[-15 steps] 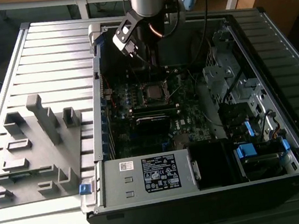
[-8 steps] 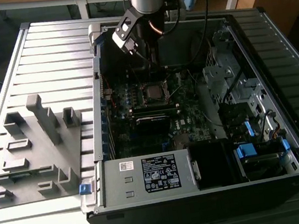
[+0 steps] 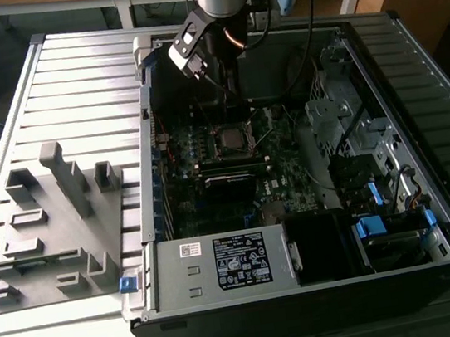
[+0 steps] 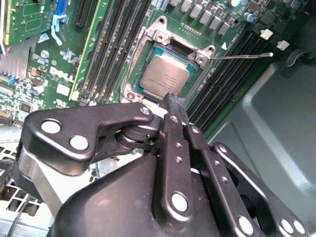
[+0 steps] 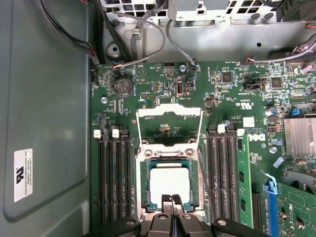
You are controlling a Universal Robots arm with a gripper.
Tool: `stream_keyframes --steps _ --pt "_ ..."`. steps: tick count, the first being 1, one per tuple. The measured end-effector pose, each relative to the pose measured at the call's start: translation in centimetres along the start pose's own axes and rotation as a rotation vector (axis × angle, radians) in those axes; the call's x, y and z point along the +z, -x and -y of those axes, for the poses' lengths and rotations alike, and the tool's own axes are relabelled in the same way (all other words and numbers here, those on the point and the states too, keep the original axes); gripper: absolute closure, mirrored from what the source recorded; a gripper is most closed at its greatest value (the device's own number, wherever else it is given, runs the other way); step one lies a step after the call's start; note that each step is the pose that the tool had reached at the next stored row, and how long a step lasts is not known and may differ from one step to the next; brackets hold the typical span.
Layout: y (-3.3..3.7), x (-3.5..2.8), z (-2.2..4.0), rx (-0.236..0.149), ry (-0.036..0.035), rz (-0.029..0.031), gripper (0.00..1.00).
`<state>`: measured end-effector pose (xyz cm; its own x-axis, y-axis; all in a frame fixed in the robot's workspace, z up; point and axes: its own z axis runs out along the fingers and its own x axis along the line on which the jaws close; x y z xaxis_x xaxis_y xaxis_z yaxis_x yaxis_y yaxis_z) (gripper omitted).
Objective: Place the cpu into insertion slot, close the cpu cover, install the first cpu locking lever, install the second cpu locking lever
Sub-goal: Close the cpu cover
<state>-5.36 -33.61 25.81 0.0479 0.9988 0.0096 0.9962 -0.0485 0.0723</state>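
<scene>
Cpu [image 5: 169, 181] is seated in slot [image 5: 144, 183] just ahead of fingers [image 5: 166, 201], pressed together; cover [image 5: 169, 111] is raised, unclosed.

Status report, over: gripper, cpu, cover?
Jaws shut; gripper over edge of cpu. It sits in insertion slot. cpu cover open. No obstruction seen.
</scene>
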Motion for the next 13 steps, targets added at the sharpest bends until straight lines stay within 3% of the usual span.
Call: stream_keyframes --steps 13 --pt "0.0 -0.32 -0.02 0.0 0.0 0.0 0.89"
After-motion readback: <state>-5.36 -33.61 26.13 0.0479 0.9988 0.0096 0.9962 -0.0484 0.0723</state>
